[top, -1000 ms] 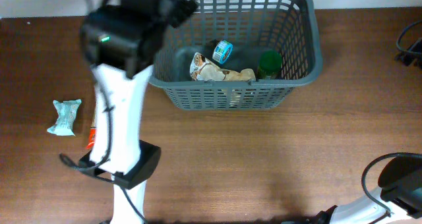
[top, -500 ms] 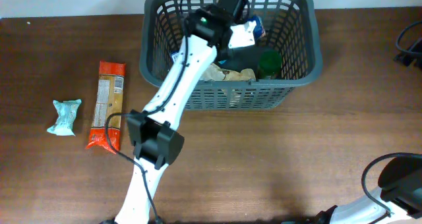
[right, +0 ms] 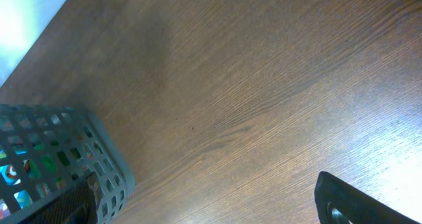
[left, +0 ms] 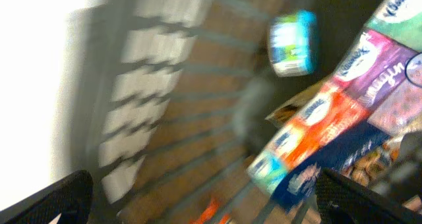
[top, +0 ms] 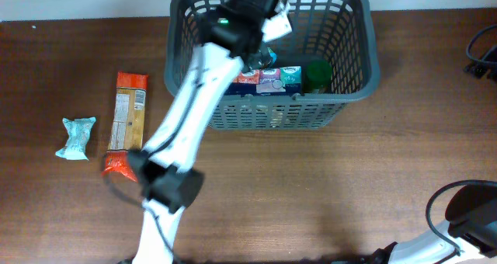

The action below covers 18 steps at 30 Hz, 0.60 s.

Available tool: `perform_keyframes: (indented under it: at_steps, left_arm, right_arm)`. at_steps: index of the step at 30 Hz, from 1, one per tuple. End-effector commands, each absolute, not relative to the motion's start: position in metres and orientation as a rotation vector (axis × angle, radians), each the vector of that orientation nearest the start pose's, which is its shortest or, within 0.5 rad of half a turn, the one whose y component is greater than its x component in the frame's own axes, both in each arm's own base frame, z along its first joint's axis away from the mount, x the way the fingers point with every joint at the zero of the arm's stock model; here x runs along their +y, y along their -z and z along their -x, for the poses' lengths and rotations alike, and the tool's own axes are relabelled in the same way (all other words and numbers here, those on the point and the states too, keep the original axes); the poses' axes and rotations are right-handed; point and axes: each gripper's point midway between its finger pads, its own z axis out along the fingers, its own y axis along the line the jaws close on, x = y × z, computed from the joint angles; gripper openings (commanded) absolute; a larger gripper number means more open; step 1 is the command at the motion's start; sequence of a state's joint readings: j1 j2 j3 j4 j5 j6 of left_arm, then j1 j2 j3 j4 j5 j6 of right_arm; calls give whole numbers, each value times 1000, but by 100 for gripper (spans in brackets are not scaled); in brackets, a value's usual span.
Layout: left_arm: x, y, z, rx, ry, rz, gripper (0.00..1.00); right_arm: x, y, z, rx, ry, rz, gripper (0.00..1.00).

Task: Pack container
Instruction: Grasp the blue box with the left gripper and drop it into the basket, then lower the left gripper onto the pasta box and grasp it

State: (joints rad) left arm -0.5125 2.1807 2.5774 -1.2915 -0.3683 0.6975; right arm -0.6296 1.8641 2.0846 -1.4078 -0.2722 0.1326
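The container, a dark grey lattice basket, stands at the table's far edge. My left arm reaches over its back half. The left gripper hangs open above the inside with nothing between its fingers. Below it a multicoloured pack of tissues lies on top of a snack bag in the basket, also visible in the left wrist view as the tissue pack. A blue-and-white round item and a green item lie beside it. My right gripper stands open over bare table, near the basket's corner.
An orange-red flat packet and a crumpled light-blue packet lie on the wooden table left of the basket. The right arm's base sits at the front right corner. Black cables hang at the right edge.
My left gripper has opened and let go of the tissue pack, which now lies in the basket. The left arm has moved down toward the basket's back. The right arm has not moved.
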Motion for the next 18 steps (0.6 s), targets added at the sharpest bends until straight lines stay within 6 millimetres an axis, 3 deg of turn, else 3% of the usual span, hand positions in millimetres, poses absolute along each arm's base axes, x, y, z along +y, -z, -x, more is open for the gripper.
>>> perform_keyframes:
  at_steps: [1,5,7,9,11,13,18]
  left_arm:
    - [-138,-408,-447,2025,-533,-933,99]
    - [-72,-462,-418,1996,-532,-699,99]
    - [-37,-466,-408,2026,-546,-624,99]
    - [1,-455,-404,2101,-574,-509,99]
    - [38,-429,-403,2211,-582,-396,100]
    - [63,-389,-403,2342,-521,-291,99]
    - [100,-265,-403,2675,-318,-67,100]
  right_arm:
    - [-203,-258,-360,2523,-243,-940,96]
    - [-202,-258,-360,2522,-249,-938,96]
    - [-201,-258,-361,2521,-254,-937,96]
    - [-201,-258,-361,2521,-258,-936,96]
    - [-201,-258,-361,2521,-258,-936,96]
    - [-201,-258,-361,2521,-258,-936,96]
    - [-201,-258,-361,2521,-258,-936,96]
